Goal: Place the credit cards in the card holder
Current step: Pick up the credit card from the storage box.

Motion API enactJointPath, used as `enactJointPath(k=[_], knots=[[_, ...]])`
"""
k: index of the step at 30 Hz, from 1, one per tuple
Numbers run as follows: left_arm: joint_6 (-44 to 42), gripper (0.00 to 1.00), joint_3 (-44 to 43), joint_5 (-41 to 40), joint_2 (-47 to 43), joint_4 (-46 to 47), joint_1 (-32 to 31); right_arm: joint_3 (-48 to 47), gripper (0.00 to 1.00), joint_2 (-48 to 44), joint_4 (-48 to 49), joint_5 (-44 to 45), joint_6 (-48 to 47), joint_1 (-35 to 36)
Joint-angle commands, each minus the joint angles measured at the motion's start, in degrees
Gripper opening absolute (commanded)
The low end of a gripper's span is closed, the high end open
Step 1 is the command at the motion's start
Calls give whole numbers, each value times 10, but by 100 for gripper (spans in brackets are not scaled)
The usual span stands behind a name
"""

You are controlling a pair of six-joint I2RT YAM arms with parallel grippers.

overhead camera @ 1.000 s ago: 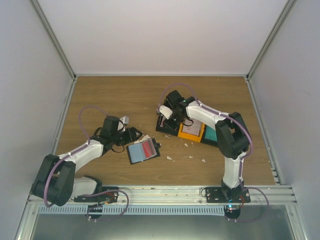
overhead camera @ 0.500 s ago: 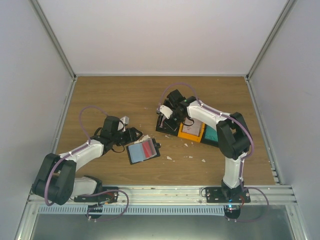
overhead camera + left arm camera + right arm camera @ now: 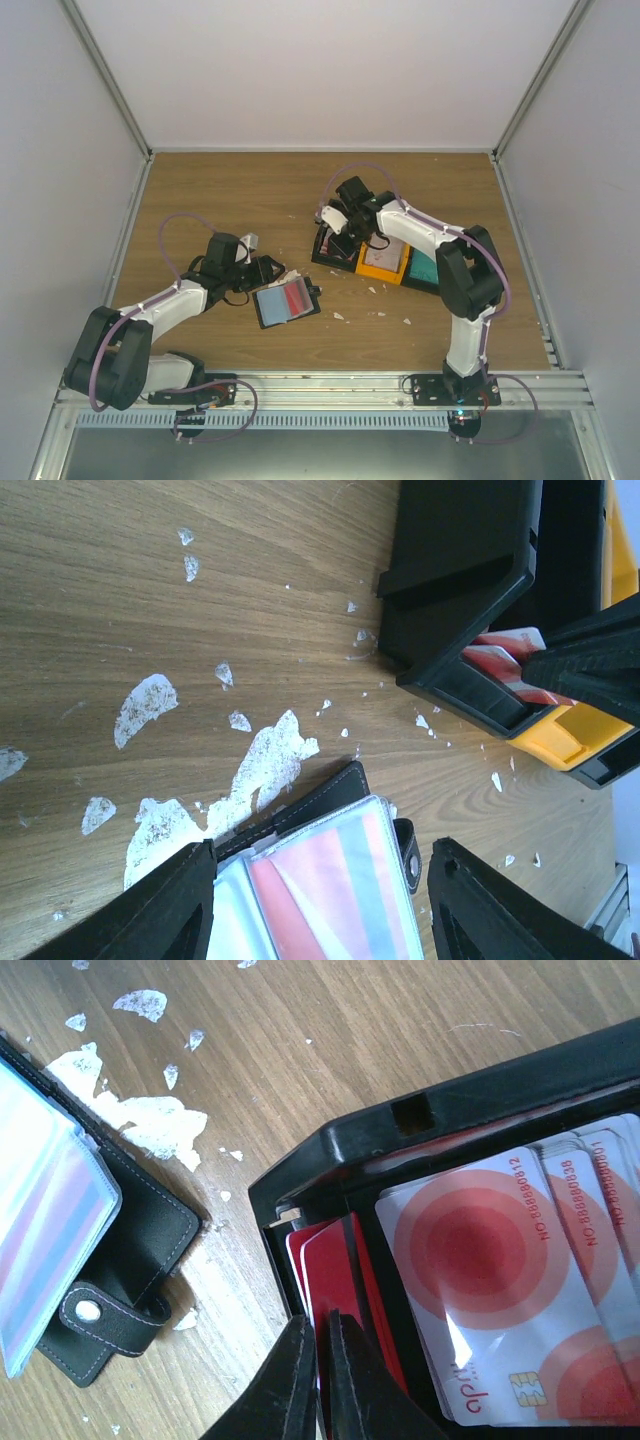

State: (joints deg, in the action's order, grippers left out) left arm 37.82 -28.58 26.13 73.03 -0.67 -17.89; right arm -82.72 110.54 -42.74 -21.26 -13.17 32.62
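top external view: the left gripper [image 3: 264,272] stands open above the far edge of the open card holder [image 3: 288,303]; to its right, the right gripper [image 3: 338,236] is pinched on a red card [image 3: 325,1260] standing edgewise in the black bin [image 3: 328,256]; the holder lies left of that card, nearer the bases.

A: Top view: fixed, high at the near edge, looking down on the whole bench [image 3: 250,180].
B: Wrist views?
A: Both close, low over the wood. Each shows the holder [image 3: 320,880] and black bin [image 3: 460,580]; the top view holds both too.
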Motion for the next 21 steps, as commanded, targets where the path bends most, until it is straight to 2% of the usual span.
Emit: enactJointPath(k=[1, 7, 14, 21], knots=[[-12, 60, 5, 7, 1, 26, 4, 2, 5, -26, -13, -8, 13, -6], [-12, 60, 2, 11, 4, 27, 5, 1, 0, -29, -2, 16, 24, -9], [-15, 65, -2, 16, -16, 29, 4, -15, 0, -52, 61, 140, 65, -10], [-15, 72, 2, 24, -85, 43, 4, -8, 0, -121, 103, 136, 88, -10]])
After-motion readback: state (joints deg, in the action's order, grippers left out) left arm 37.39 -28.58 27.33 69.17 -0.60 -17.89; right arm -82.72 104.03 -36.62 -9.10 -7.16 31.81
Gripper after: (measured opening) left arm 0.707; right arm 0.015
